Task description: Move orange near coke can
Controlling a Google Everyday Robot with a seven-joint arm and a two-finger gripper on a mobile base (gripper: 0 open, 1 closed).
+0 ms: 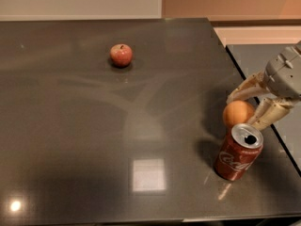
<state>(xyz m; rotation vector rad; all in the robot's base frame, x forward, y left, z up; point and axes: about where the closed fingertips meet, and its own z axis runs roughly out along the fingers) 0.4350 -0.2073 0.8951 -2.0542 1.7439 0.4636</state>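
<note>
The pale orange (236, 113) sits between the fingertips of my gripper (241, 111), which reaches in from the right edge and is shut on it. One beige finger (245, 87) runs over the orange's top, the other lies at its lower right. The orange is held low over the dark table, just behind and touching or nearly touching the top of the coke can (238, 153). The can is red with white script and an opened silver top, and stands upright near the table's front right.
A red-and-yellow apple (121, 54) lies at the far middle of the dark glossy table (94, 126). The table's right edge runs close behind the gripper, with a grey surface (254, 60) beyond it. Ceiling lights reflect near the front.
</note>
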